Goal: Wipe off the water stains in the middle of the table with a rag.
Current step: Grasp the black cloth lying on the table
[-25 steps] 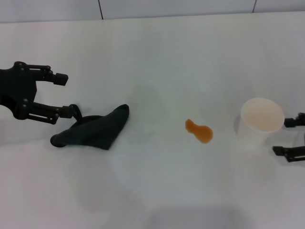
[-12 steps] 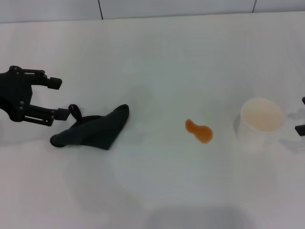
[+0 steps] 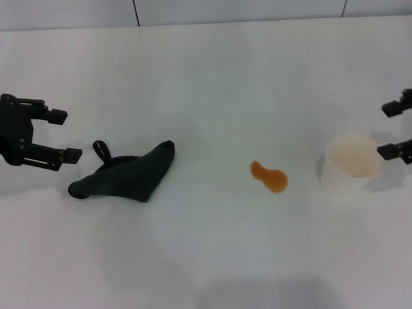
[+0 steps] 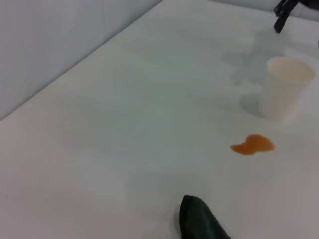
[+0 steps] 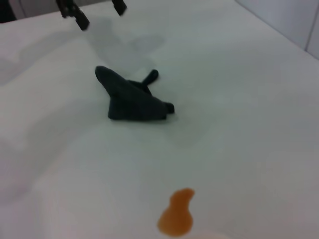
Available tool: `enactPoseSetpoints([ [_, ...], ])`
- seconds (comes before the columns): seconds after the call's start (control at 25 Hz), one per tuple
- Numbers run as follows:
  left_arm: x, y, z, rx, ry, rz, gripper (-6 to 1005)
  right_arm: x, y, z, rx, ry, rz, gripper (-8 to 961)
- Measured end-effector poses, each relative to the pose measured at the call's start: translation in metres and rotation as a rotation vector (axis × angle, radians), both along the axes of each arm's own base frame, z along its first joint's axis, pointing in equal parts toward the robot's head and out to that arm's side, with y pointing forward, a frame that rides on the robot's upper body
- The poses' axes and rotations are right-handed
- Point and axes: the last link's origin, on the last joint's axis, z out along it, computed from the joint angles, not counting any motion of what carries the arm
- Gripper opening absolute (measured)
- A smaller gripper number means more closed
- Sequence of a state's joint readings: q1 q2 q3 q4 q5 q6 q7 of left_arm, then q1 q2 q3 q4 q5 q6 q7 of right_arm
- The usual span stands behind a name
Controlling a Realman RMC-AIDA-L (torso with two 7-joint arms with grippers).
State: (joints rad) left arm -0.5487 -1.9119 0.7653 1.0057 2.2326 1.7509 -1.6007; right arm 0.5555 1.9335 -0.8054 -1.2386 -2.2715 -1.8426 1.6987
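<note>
The dark green-black rag [image 3: 125, 176] lies crumpled on the white table [image 3: 212, 84], left of the middle, its black loop [image 3: 100, 150] at its left end. The orange-amber water stain [image 3: 269, 176] sits near the middle, well right of the rag. My left gripper [image 3: 62, 135] is open and empty, left of the rag and apart from it. My right gripper [image 3: 393, 129] is open at the right edge, beside the cup. The rag [image 5: 132, 95] and stain [image 5: 176, 217] show in the right wrist view; the stain [image 4: 252, 145] and a rag tip [image 4: 199, 221] show in the left wrist view.
A white paper cup [image 3: 351, 164] stands upright right of the stain, close to my right gripper; it also shows in the left wrist view [image 4: 285, 87]. A grey wall [image 3: 193, 9] runs along the table's far edge.
My left gripper has drawn back to the left, away from the rag. My right gripper has moved up and away from the cup's side. Rag, stain and cup have not moved.
</note>
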Motion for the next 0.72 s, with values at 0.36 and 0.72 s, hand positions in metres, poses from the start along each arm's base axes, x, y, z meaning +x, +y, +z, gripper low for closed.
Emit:
enactPoseSetpoints([
  [0.36, -0.007, -0.002, -0.018, -0.002, 0.047, 0.022, 859, -0.023, 0.008, -0.014, -0.034, 0.028, 0.060, 857],
  [0.72, -0.004, -0.001, -0.032, -0.002, 0.067, -0.001, 859, -0.030, 0.009, -0.023, -0.048, 0.050, 0.071, 857],
])
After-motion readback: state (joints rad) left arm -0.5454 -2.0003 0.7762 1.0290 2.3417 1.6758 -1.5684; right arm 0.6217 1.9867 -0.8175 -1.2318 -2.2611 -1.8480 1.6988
